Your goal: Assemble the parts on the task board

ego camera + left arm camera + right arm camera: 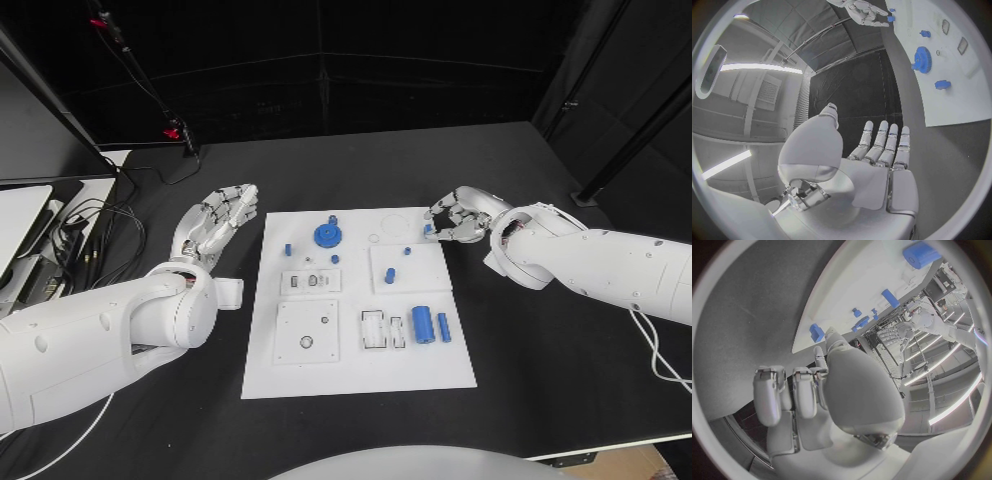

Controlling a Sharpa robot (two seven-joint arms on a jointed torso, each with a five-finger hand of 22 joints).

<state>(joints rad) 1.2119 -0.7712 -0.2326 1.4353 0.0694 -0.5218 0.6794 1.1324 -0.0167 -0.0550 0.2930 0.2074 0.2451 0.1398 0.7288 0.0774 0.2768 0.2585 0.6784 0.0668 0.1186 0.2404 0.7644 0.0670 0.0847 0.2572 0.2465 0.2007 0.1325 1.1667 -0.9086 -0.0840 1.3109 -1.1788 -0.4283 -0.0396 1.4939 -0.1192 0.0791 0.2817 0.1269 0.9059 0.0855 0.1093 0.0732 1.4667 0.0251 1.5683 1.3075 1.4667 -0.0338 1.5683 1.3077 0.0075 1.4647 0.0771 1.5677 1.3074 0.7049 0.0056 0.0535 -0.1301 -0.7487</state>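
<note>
Black matte bench point(548, 400) under dark drapes, cables off at my left edge. Biggest thing on it: the flat white board point(418, 375) in the middle, smooth, rectangular, with square inset plates and cut-out slots, laid flat so both arms reach it.

Left hand point(216, 222) is raised above the bench just beside the board's left edge, fingers straight and spread, holding nothing; I read it as parked out of the way.

Right hand point(459, 218) sits at the board's top right corner, fingers curled in around a small blue part point(428, 229). Looks pinched, but the contact is too small to confirm, so I can't tell whether it's really held. I'd guess it's picking that piece for seating.

Loose parts, big to small: blue toothed gear point(330, 235), round, plastic-looking, upper middle of the board; blue cylinder point(423, 324) lying lower right beside a slimmer blue bar point(444, 327); small blue pegs point(389, 273) scattered mid-board. Most slots look unfilled, so assembly seems early.
</note>
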